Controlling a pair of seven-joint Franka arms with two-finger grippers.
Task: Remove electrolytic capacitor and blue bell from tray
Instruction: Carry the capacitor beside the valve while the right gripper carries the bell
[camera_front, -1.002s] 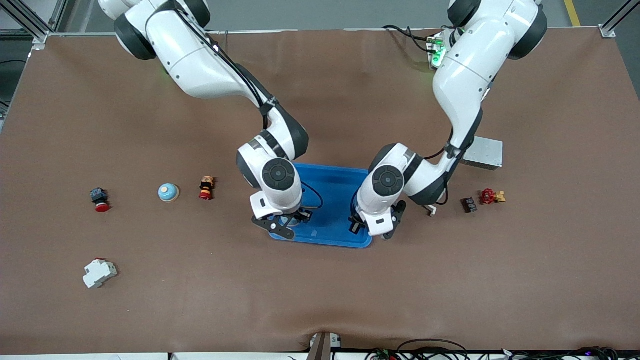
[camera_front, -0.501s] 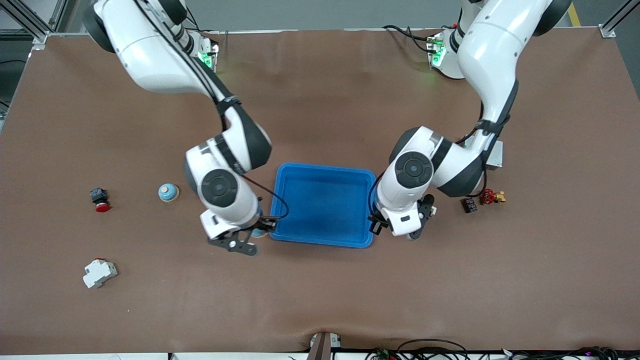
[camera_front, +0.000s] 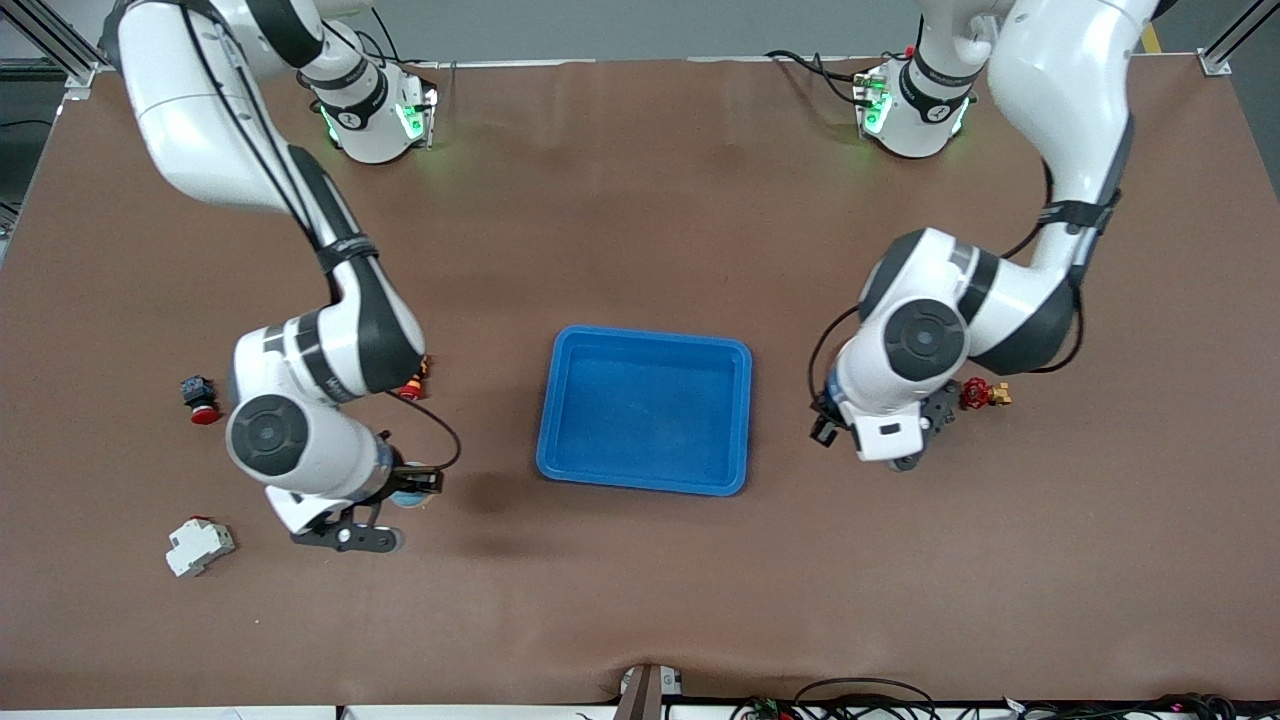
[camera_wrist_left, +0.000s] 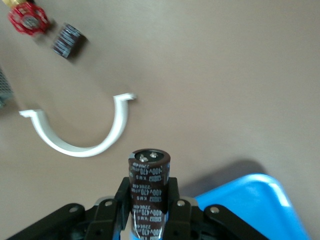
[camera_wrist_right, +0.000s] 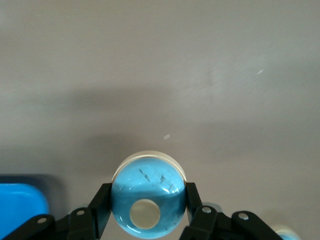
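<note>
Both task items are shown already lifted clear of the tray (camera_front: 643, 410), which lies bare near the middle of the table (camera_front: 640, 620); only the setting-down and release are judged to remain.

Largest to smallest: the tray; the right gripper (camera_wrist_right: 146, 220), hanging over bare table toward the right arm's end, off the tray's short edge, its fingers closed partway around the blue bell (camera_wrist_right: 148, 192), which is clamped at its sides; the left gripper (camera_wrist_left: 148, 220), over bare table just off the tray's other short edge, toward the left arm's end, its fingers drawn tight on the electrolytic capacitor (camera_wrist_left: 148, 187), held upright with its terminal end showing. A white curved clip (camera_wrist_left: 82, 131), a red valve handle (camera_wrist_left: 28, 20) and a small black part (camera_wrist_left: 67, 42) lie on the table under the left wrist view.

Compared with the frame one second earlier, both grippers have been withdrawn from inside the tray and carried outward, each toward its own end of the table.
</note>
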